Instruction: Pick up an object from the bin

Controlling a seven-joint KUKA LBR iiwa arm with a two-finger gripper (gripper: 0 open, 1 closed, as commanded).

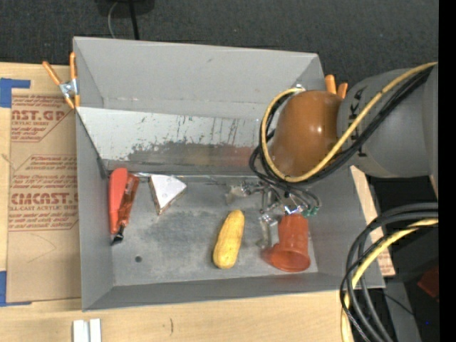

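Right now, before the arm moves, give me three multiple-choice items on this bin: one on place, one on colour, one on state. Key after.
1. Nearest the gripper lies:
A the white wedge
B the red cup
C the yellow oblong thing

2. The long tool by the bin's left wall is:
A blue
B orange
C green

3. The yellow oblong thing:
A sits inside the cup
B rests on the wedge
C lies apart from both

Key:
1 B, the cup lies right beside the gripper.
2 B, its body is orange.
3 C, bare floor shows all round it.
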